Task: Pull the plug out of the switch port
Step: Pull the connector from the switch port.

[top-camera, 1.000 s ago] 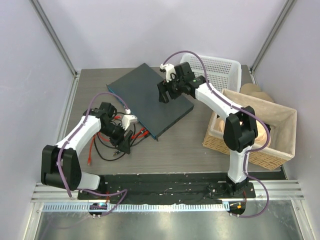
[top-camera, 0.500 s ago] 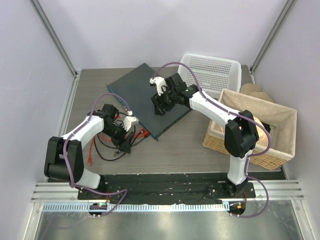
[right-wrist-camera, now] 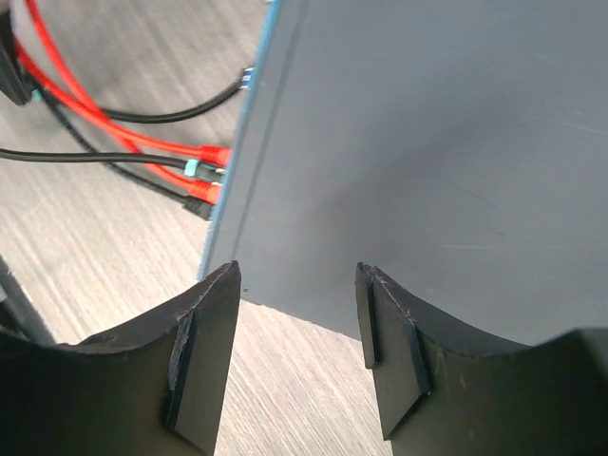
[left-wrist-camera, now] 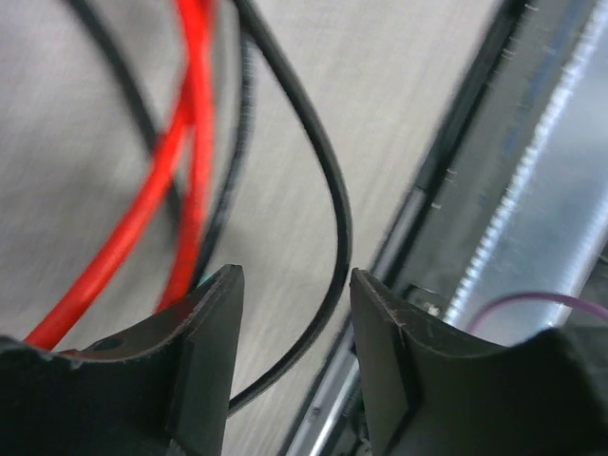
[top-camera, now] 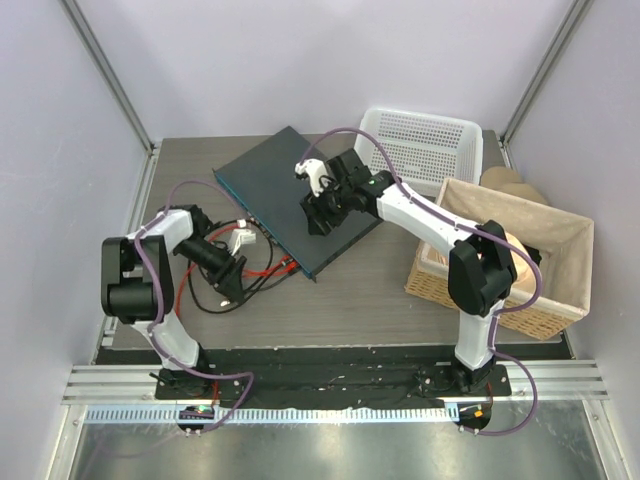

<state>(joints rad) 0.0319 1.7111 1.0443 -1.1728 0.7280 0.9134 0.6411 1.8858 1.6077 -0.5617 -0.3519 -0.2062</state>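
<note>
The switch (top-camera: 285, 195) is a flat dark slate-grey box lying diagonally at the table's middle back. Red and black cables (top-camera: 262, 270) run from its bluish front edge to the left. In the right wrist view, red plugs (right-wrist-camera: 211, 157) sit in that edge of the switch (right-wrist-camera: 427, 142). My right gripper (top-camera: 318, 215) is open and hovers over the switch's top near its front corner, jaws (right-wrist-camera: 296, 275) empty. My left gripper (top-camera: 230, 283) is open, low over the loose cables left of the switch. A black cable (left-wrist-camera: 332, 209) loops past its jaws (left-wrist-camera: 296, 285), ungripped; red cables (left-wrist-camera: 180, 152) lie beside it.
A white perforated basket (top-camera: 430, 140) stands behind the switch at the right. A cloth-lined wicker basket (top-camera: 520, 260) holding a tan object sits at the right edge. Metal rails (left-wrist-camera: 532, 190) border the table's sides and near edge.
My left arm has folded its elbow in, and its gripper has slid left, away from the switch's front edge. My right gripper has moved left and forward over the switch's top.
</note>
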